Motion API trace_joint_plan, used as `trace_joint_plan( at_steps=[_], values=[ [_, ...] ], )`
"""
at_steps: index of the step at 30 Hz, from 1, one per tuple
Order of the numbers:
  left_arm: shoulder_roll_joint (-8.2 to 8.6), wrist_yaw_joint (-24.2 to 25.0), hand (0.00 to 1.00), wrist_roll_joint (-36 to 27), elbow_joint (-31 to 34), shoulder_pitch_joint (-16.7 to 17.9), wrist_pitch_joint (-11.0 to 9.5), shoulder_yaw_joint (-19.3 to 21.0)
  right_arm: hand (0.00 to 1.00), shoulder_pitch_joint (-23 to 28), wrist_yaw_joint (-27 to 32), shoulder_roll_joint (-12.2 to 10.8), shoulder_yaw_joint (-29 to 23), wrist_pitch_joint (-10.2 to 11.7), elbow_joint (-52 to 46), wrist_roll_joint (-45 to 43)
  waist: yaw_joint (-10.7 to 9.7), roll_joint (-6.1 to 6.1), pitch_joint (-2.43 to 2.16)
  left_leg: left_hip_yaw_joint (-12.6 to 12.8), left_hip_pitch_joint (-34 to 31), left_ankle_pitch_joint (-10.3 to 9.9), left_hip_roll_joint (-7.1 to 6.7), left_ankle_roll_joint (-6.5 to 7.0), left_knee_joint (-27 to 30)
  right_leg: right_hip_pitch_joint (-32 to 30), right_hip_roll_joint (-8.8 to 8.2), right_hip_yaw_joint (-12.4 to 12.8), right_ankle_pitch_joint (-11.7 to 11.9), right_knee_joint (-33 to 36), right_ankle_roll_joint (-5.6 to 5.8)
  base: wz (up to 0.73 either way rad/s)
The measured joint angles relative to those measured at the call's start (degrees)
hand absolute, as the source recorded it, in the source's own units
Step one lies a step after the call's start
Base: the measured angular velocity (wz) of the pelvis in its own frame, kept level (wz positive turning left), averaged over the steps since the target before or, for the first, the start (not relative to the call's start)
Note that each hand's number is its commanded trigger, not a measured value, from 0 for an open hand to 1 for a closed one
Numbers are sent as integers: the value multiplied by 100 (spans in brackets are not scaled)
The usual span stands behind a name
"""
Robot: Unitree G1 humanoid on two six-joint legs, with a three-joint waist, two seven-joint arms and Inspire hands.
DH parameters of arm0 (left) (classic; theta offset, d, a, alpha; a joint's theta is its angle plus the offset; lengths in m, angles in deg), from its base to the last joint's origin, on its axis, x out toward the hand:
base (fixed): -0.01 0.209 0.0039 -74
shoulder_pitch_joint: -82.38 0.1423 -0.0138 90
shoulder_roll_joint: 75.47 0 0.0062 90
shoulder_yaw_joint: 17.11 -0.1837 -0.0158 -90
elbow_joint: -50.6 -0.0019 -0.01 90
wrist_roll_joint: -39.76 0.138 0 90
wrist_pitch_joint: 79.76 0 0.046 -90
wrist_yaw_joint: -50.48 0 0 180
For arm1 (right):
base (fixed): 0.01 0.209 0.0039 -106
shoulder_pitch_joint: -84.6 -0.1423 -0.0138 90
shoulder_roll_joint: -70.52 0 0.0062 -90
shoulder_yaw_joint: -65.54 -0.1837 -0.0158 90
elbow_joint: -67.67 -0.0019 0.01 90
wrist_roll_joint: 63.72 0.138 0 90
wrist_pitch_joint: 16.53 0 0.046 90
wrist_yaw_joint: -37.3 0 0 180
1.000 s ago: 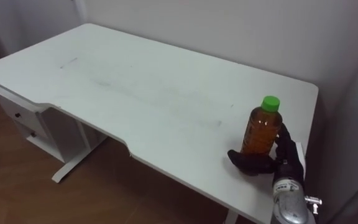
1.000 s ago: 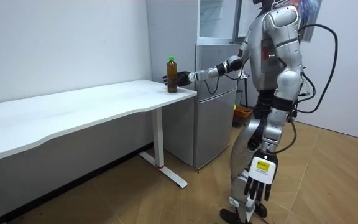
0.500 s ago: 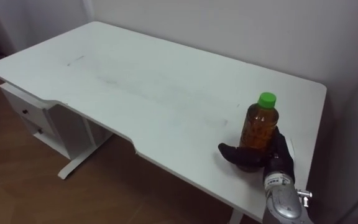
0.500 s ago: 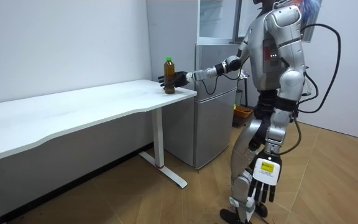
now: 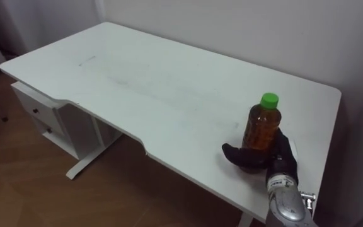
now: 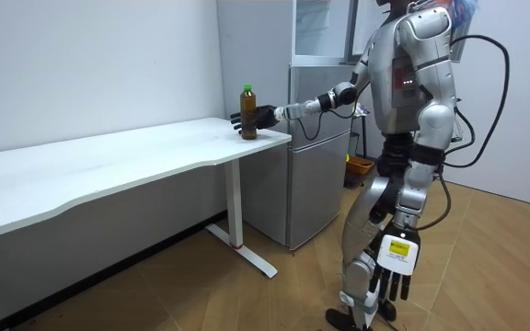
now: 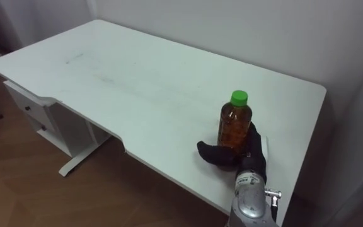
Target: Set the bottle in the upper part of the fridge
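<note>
One long white desk has a broad bare top, and its right end stands beside a grey fridge. Near the desk's right front corner is an upright green-capped bottle of amber liquid. The right hand is open round its base. The left hand hangs relaxed.

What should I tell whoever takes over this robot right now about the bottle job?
Right robot hand: open round the lower part of the green-capped bottle, which stands upright near the white table's right end.
Left robot hand: open, hanging by the robot's side.
Done: hand brought to the bottle.
To do: grasp it, lift it, turn to the fridge beside the table, place it in the upper fridge.
</note>
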Motion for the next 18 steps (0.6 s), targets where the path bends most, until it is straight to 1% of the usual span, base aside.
trace_joint_plan(
  at_steps=[7, 9, 14, 18],
  values=[
    [0, -2, 0, 0, 1, -9, -15, -6, 100, 0, -233, 15, 68, 0, 72, 21, -4, -19, 12, 0, -3, 15, -1, -2, -9, -27, -11, 8, -1, 37, 0, 0],
    [0, 2, 0, 2, 2, -9, -17, -5, 100, 1, -308, 14, 64, -1, 72, 53, -36, -20, 16, -35, -8, 26, -16, -3, -8, -23, -15, -11, -1, 33, 0, 7],
    [-4, 48, 0, -1, 0, -4, -17, -2, 100, 1, -719, 66, 51, -7, 124, 361, -38, -18, 18, -63, 5, 31, -23, -5, 0, 28, 0, -33, 5, -42, 3, 3],
    [-4, 52, 0, -2, -5, -2, -10, 7, 100, 1, -982, 102, 50, -37, 121, 391, -47, -17, 17, -57, 34, 31, -23, -5, 4, 45, 0, -27, 5, -53, 4, 0]
  ],
)
